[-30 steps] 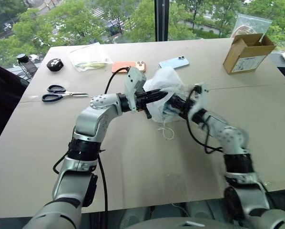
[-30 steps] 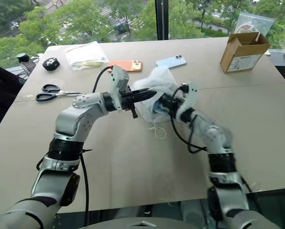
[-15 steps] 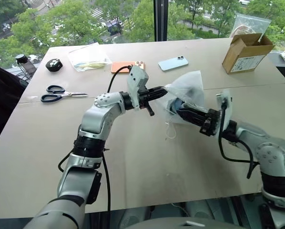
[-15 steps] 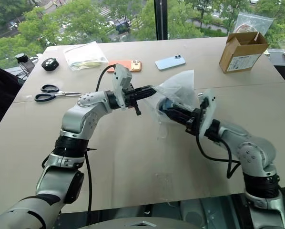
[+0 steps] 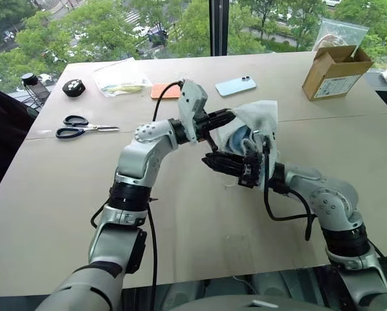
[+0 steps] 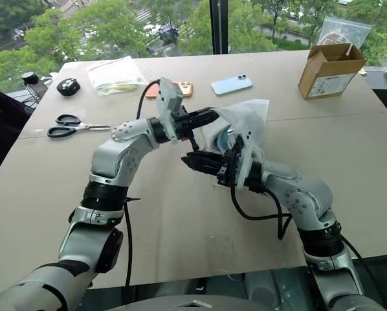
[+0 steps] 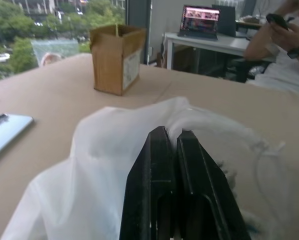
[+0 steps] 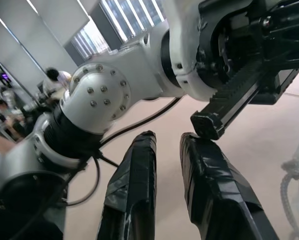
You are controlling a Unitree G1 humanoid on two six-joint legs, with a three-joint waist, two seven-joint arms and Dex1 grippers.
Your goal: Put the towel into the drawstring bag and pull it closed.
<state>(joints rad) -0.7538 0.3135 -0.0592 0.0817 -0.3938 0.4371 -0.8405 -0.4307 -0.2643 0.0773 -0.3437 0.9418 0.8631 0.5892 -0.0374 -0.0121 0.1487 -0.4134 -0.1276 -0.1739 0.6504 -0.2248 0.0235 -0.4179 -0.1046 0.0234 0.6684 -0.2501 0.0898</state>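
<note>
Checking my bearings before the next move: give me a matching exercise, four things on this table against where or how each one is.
Things:
1. drawstring bag
2. scissors
3. cardboard box
4. towel

States:
A. stands open-topped at the table's far right
B. lies flat at the table's left
C. pinched at its edge by the shut left gripper, held off the table
D. shows blue through the thin white fabric

Pairs: 1-C, 2-B, 3-A, 4-D
</note>
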